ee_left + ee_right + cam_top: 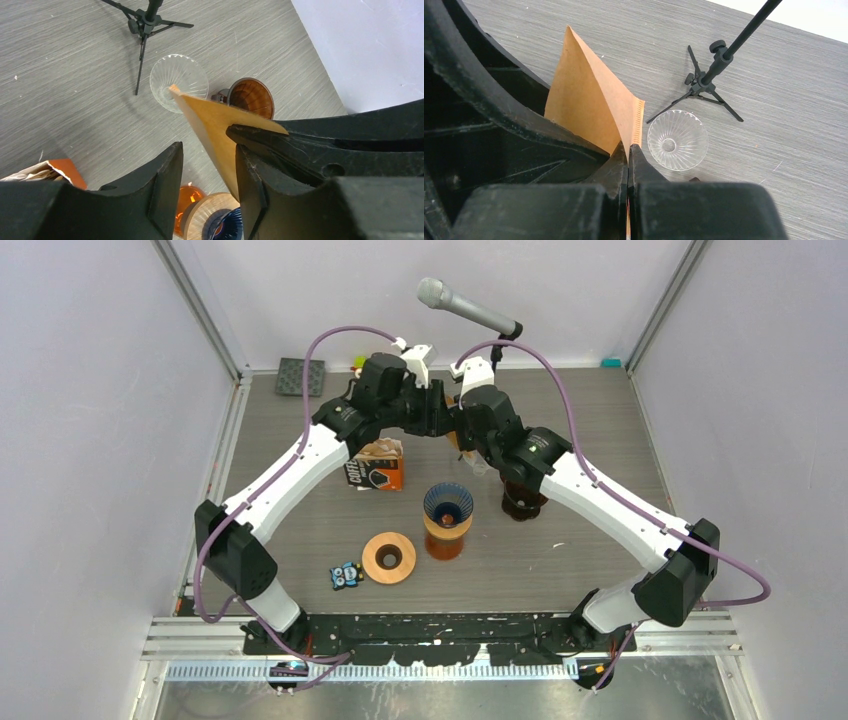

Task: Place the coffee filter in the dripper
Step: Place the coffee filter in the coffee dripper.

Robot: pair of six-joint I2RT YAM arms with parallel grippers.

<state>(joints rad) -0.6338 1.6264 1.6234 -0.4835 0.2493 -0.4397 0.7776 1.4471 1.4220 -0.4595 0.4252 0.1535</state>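
**Coffee filter held in the air between both grippers, over the rear middle of the table point(600, 420).**

Only the wrist views show the grip. The right gripper point(629, 150) is pressed together on the crimped seam of the coffee filter point(591, 107), a flat-folded cone of brown paper. The left gripper point(207, 150) stands spread, with the filter lying against one finger. Below sits a ribbed clear glass dripper point(677, 140), near a black microphone tripod point(706, 85). The top view shows the blue dripper point(447, 502) on its amber stand, a wooden ring point(388, 558) and the filter box point(378, 468). The large print on the box reads COFFEE.
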